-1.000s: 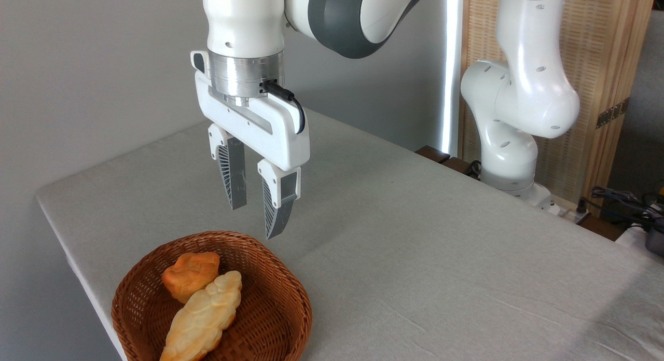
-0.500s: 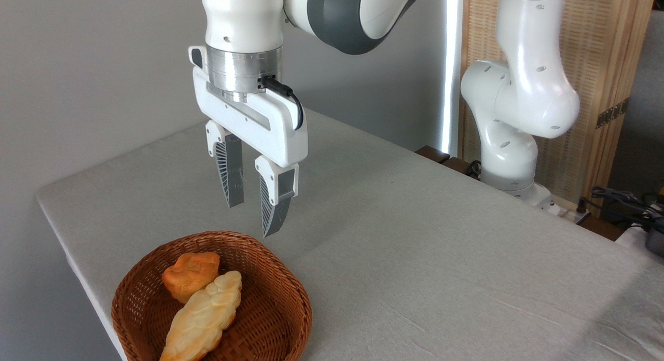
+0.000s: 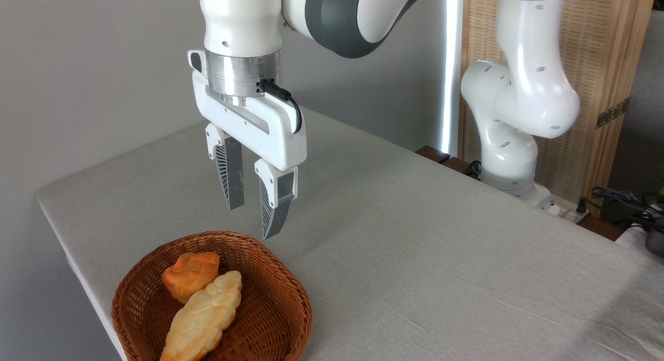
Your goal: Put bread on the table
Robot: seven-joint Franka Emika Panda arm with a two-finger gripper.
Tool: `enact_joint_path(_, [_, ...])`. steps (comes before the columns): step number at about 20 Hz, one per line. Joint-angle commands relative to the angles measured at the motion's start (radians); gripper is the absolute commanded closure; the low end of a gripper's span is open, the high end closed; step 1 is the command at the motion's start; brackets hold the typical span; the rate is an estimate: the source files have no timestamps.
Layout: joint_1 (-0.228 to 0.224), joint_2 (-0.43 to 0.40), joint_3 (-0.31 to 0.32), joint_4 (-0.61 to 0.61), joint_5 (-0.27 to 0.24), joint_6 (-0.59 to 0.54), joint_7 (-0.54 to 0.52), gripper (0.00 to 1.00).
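The desk [image 3: 415, 236] has a light grey top that looks like cloth, matt and a little wrinkled. The basket [image 3: 280, 309] is woven brown wicker with a rough, ribbed surface and a slight shine. The bread [image 3: 202, 319] has a pale golden, lumpy crust with a soft gloss, and the bun [image 3: 189, 273] beside it looks darker orange-brown and smoother. The arm [image 3: 524, 91] is covered in glossy white plastic with a matt dark grey joint, and a ring of brushed metal sits above the gripper [image 3: 251, 221]. The fingers [image 3: 231, 177] look grey and matt, with fine ribs on the side. The screen [image 3: 612, 50] behind looks like pale wood with woven panels.
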Motion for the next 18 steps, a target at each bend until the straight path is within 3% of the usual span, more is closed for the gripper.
enact_joint_path(1, [-0.003, 0.005, 0.006, 0.020, -0.017, -0.017, 0.010, 0.00])
enact_joint_path(12, [-0.003, 0.012, 0.006, 0.014, -0.019, 0.034, 0.010, 0.00])
enact_joint_path(18, [-0.003, 0.023, 0.006, -0.006, -0.022, 0.144, -0.004, 0.00])
